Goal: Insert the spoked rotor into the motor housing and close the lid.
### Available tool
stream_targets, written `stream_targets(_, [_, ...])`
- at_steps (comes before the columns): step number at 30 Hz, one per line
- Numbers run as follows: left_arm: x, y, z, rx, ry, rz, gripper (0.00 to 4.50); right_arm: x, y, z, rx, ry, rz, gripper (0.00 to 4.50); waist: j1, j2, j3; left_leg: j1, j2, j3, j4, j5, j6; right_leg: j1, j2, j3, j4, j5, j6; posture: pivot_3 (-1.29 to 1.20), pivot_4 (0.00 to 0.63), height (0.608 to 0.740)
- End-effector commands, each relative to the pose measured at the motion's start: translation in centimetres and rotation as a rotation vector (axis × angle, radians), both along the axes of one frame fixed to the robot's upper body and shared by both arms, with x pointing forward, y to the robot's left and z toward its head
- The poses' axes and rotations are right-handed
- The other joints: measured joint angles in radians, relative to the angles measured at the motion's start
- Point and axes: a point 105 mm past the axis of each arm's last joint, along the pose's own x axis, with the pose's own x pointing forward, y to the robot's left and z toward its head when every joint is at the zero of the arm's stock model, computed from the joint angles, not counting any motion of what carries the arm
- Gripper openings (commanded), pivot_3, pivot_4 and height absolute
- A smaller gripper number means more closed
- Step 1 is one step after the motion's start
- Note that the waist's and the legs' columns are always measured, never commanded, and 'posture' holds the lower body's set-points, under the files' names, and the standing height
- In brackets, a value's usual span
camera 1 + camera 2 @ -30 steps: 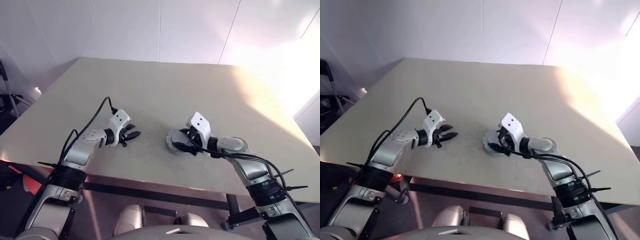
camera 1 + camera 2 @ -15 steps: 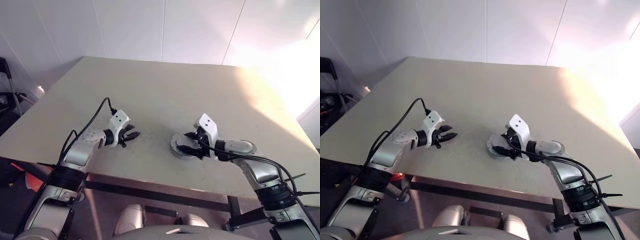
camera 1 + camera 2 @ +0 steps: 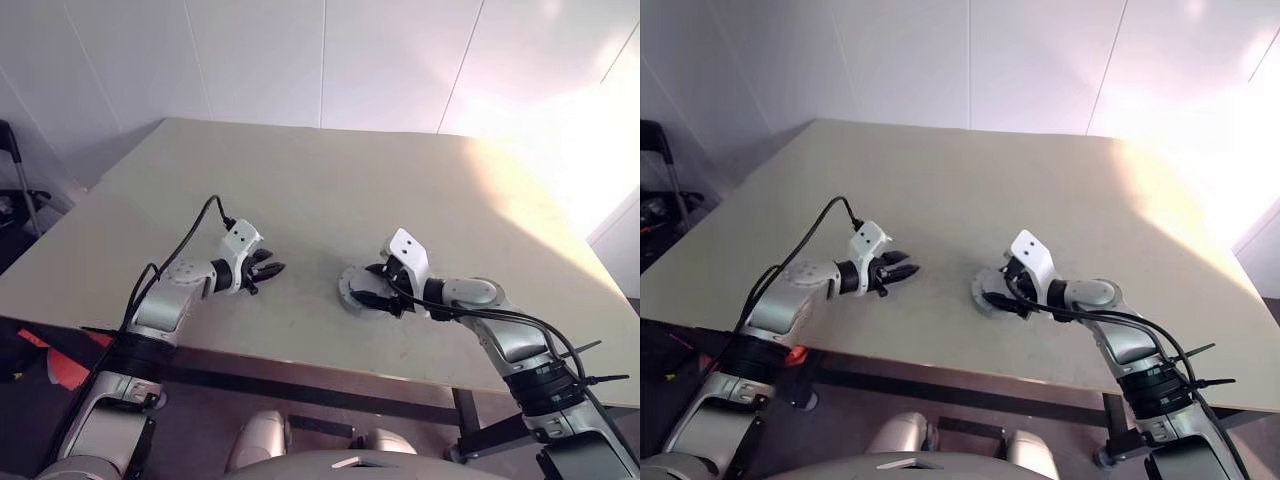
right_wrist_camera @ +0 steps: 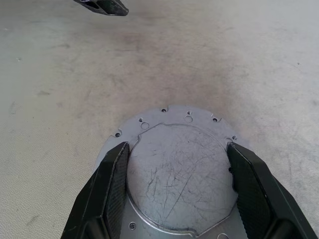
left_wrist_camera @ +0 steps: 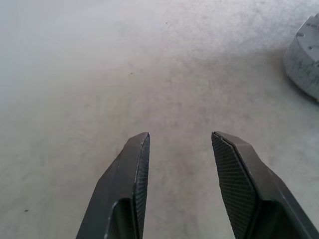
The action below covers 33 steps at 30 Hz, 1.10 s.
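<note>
- Right tool [image 4: 177,162] sits over the round grey motor housing [image 4: 182,169], a black finger on either side of its scratched flat face, the jaws spread wide; a firm grip can't be told.
- The housing lies on the pale table [image 3: 320,190], near its front edge.
- Left tool [image 3: 268,270] hangs just above bare table, fingers [image 5: 130,184] apart, holding nothing, well left of the housing.

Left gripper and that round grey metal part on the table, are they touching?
Apart. In the left wrist view the left gripper hangs open over bare table, with the grey metal part well off beyond its fingertips.
</note>
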Motion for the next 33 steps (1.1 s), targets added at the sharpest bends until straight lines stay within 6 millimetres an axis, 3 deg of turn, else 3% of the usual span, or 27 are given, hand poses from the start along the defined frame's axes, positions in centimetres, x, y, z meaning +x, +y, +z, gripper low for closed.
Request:
stream_targets(1, [0.9, -3.1, 3.5, -0.224, 0.060, -0.028, 1.69, -0.6, -1.0, -2.7, -0.078, 0.091, -0.027, 3.01, -0.001, -0.001, 0.000, 0.000, 0.000, 0.000, 0.000, 0.000, 0.000, 0.000, 0.000, 0.000, 0.000, 0.000, 0.000, 0.00, 0.000, 0.740])
stream_targets(6, [-0.3, -7.1, 4.0, -0.398, 0.244, -0.158, 0.05, -0.5, -0.7, -2.7, -0.080, 0.088, -0.020, 3.01, -0.004, 0.001, -0.002, 0.002, 0.000, 0.000, 0.000, 0.001, -0.001, 0.001, 0.000, 0.000, 0.000, 0.000, 0.000, 0.00, 0.000, 0.740])
stream_targets(13, [-1.7, -8.6, 2.4, -0.402, 0.430, -0.249, 0.02, -0.2, -0.8, -2.5, -0.083, 0.073, -0.029, 3.01, -0.004, 0.001, -0.002, 0.000, 0.000, 0.000, -0.002, 0.001, -0.001, -0.001, 0.001, 0.000, 0.000, 0.000, 0.000, 0.00, 0.000, 0.740])
stream_targets(17, [-2.3, -8.7, -0.9, -0.246, 0.527, -0.218, 0.02, -0.1, -0.7, -2.3, -0.078, 0.065, -0.034, 3.01, -0.006, 0.001, -0.002, 0.002, 0.000, 0.000, -0.002, 0.001, -0.001, 0.000, 0.001, 0.000, -0.001, 0.000, 0.000, 0.00, 0.000, 0.740])
stream_targets(27, [-1.5, -8.1, -2.4, -0.205, 0.565, -0.127, 0.02, 0.6, -1.0, -1.0, -0.052, 0.035, -0.075, 3.01, -0.005, 0.001, -0.003, 0.006, 0.000, 0.000, -0.002, 0.001, -0.001, 0.002, 0.001, 0.000, -0.006, -0.001, 0.002, 0.00, 0.000, 0.740])
stream_targets(31, [-1.4, -8.0, -2.4, -0.218, 0.567, -0.112, 0.00, 0.3, -0.6, 0.4, 0.000, 0.010, -0.034, 4.33, -0.005, 0.001, -0.003, 0.005, 0.000, 0.000, -0.002, 0.001, -0.001, 0.003, 0.001, -0.001, -0.009, -0.001, 0.002, 0.00, 0.000, 0.740])
stream_targets(33, [-1.4, -8.0, -2.4, -0.222, 0.569, -0.110, 0.00, 0.2, -0.2, 1.5, 0.006, -0.021, -0.016, 4.48, -0.006, 0.001, -0.003, 0.004, 0.000, 0.000, -0.002, 0.001, -0.001, 0.007, 0.000, -0.001, -0.010, 0.000, 0.002, 0.00, 0.000, 0.740])
